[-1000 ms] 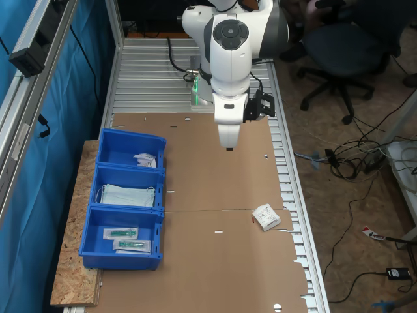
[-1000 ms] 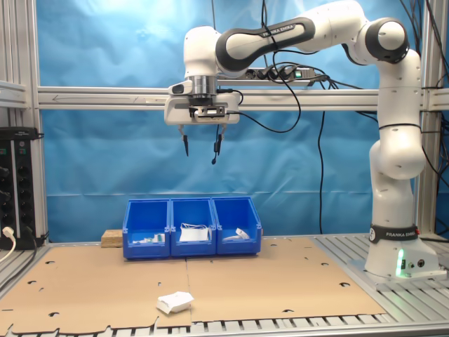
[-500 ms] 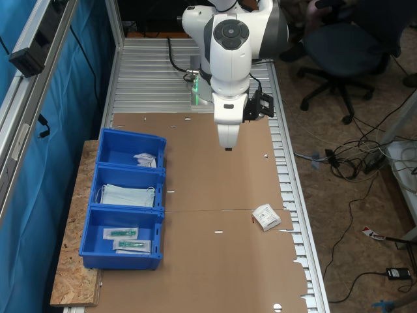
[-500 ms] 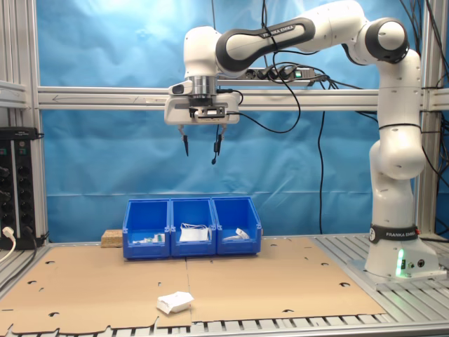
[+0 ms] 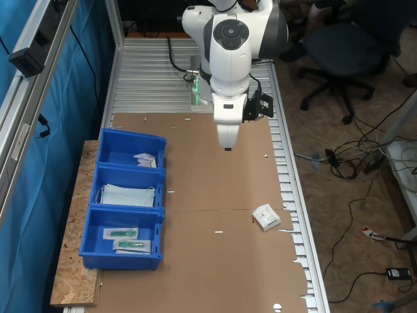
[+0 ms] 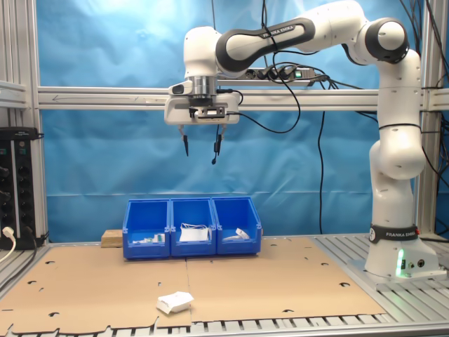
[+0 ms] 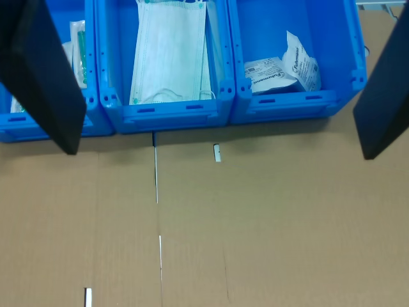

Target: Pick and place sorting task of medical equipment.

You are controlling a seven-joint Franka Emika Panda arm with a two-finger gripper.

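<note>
Hanging high over cardboard mat [image 6: 245, 281], arm bent, gripper [image 6: 201, 145] pointing straight down, jaws spread, nothing held. Three blue bins [image 5: 124, 199] in row: clear packets w/ green parts [image 5: 127, 238], face masks [image 5: 126, 195], white packets [image 7: 281, 67]. White squarish packet [image 5: 266, 216] flat on mat nr edge, well apart from jaws, approx 5 o'clock of gripper in first exterior view.

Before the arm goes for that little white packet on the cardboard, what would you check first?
1. End effector open and empty: ok.
2. White packet lying free on the cardboard, nothing on it: ok.
3. End effector above the packet: not ok; it hangs high, nearer the blue bins.
4. Bin holding similar white packets has room: ok.
5. Packet's print side and grip edges: cannot tell.
</note>
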